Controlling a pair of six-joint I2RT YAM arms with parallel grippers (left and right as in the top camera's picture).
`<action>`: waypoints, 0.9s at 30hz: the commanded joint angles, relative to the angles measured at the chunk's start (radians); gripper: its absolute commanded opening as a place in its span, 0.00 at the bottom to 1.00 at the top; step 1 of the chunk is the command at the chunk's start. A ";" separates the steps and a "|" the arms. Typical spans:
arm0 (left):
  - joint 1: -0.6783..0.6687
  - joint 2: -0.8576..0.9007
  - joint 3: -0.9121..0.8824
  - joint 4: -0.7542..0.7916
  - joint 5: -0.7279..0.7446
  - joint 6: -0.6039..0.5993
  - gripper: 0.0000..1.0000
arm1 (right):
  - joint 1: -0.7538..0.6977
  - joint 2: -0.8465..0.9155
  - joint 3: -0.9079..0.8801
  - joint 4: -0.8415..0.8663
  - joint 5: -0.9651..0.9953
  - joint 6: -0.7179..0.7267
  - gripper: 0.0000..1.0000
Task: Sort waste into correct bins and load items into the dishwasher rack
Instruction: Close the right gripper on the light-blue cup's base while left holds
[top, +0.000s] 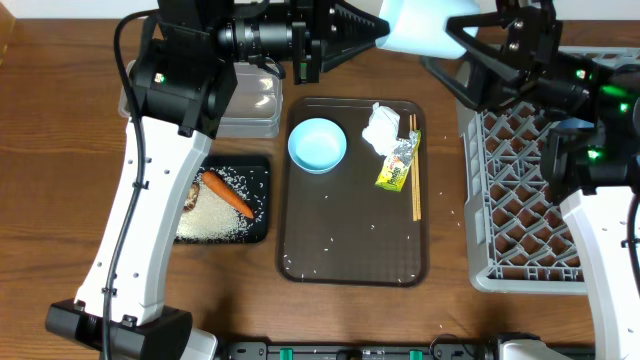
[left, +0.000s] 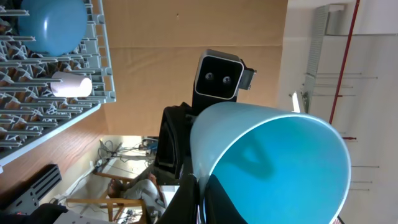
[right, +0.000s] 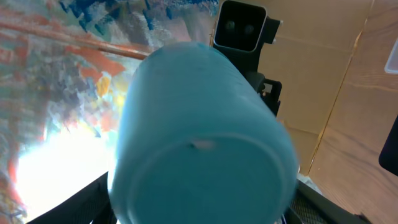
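Wood tabletop, grey rack, cardboard backdrop

We find the serving tray central, holding bowl, paper, wrapper and chopsticks. Left of it, the shallow tray holds rice and carrot, tub behind; rack right.

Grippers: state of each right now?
Left gripper: closed on the rim of the light-blue cup.
Right gripper: jaws either side of the cup; grip cannot be told.
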 joint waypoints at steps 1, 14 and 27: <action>-0.002 -0.021 0.001 0.006 0.029 0.020 0.06 | 0.005 -0.016 0.008 0.003 0.005 -0.001 0.71; -0.002 -0.021 0.001 0.006 0.063 0.017 0.06 | -0.014 -0.010 0.008 0.004 0.012 -0.001 0.71; -0.003 -0.021 0.001 0.006 0.074 0.017 0.06 | -0.014 -0.010 0.008 0.008 0.013 -0.001 0.68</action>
